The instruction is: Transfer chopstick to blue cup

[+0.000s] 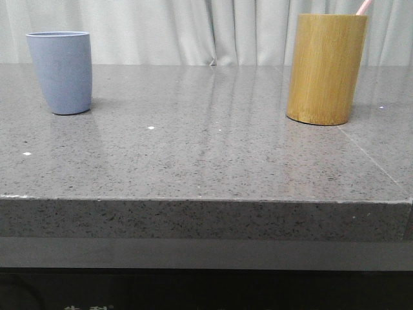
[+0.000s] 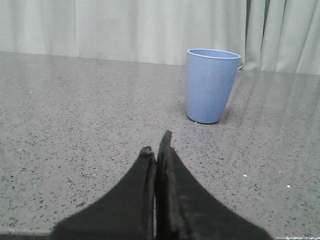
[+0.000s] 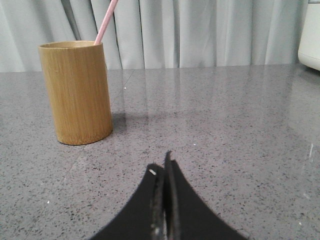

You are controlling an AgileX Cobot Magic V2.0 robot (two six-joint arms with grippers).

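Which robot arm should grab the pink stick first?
Probably the right one. The chopstick stands in the bamboo holder, on the robot's right, ahead of the right gripper. The left gripper faces the blue cup.

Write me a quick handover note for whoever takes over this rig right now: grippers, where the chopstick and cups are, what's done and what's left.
Left gripper: shut, holding nothing, low over the table with the blue cup ahead of it.
Right gripper: shut, holding nothing, with the bamboo cup ahead of it.
The chopstick stands leaning in the bamboo cup, its pink end sticking out above the rim.
The blue cup stands upright on the robot's left of the table; the bamboo cup is on the right.
Done: nothing; the chopstick is not yet picked up.
Left: grasp the chopstick, probably with the right arm, lift it out, carry it to the blue cup and drop it in.
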